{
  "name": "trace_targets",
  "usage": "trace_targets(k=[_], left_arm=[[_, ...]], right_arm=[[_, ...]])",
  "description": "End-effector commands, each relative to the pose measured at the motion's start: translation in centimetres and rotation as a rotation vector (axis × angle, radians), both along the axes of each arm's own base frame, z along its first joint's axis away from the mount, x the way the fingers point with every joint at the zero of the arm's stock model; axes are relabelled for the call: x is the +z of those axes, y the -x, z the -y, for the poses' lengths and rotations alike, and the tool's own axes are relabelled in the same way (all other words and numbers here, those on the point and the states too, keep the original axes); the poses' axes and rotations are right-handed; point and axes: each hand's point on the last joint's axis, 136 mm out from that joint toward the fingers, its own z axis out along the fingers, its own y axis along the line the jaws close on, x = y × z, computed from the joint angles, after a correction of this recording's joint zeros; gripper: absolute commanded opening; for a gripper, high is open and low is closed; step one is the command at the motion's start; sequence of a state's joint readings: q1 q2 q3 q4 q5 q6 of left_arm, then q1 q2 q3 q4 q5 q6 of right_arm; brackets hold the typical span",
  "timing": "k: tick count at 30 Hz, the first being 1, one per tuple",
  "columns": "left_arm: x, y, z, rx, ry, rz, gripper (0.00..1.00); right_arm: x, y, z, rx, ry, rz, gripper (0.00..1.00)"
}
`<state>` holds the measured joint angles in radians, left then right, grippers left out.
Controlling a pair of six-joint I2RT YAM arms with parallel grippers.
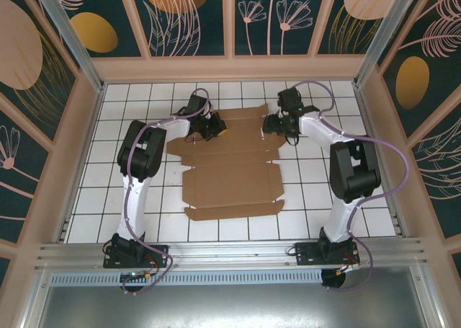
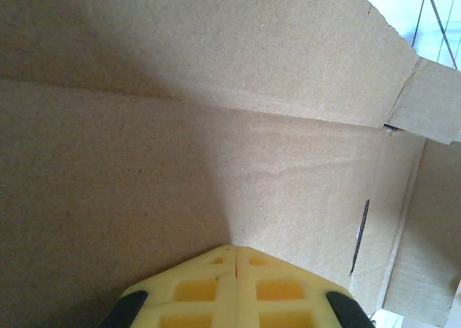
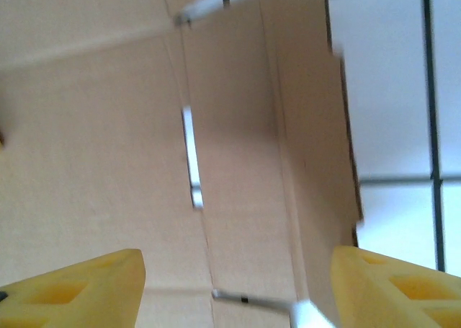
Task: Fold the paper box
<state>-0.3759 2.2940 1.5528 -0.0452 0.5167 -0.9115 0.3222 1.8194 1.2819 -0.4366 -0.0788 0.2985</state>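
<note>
Folding barely begun: the paper box (image 1: pixel 230 171) lies as an open die-cut sheet on the tiled table (image 1: pixel 108 191), between the two arms.
Left gripper (image 1: pixel 211 128) clenched, fingertips together at the far left panel, holding nothing. Right gripper (image 1: pixel 277 124) released, jaws wide over the far right flap, nothing between them. Board is plain brown corrugated, unprinted, with creases, slots and side tabs visible. Far end may be slightly raised; cannot tell. No wall stands, no tab is tucked. Nearly all folds remain.
</note>
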Motion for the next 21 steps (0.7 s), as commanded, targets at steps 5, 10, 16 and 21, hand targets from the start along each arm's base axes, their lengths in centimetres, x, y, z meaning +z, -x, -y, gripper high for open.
trace_targets(k=[5,10,16,21], left_arm=[[-4.3,2.2,-1.7,0.022,-0.066,-0.148,0.0],[-4.4,2.3,-1.8,0.023,-0.069,-0.15,0.0],[-4.4,2.3,-1.7,0.023,-0.068,-0.151,0.0],[-4.5,2.2,-1.8,0.025,-0.069,-0.153,0.0]], right_arm=[[-1.6,3.0,-1.0,0.004,-0.194,-0.042,0.68],[-3.5,3.9,-0.8,-0.002,-0.175,-0.079,0.69],[-2.4,4.3,-2.5,0.049,-0.249,-0.091,0.65],[-1.3,5.4,-4.7,0.117,-0.267,-0.108,0.57]])
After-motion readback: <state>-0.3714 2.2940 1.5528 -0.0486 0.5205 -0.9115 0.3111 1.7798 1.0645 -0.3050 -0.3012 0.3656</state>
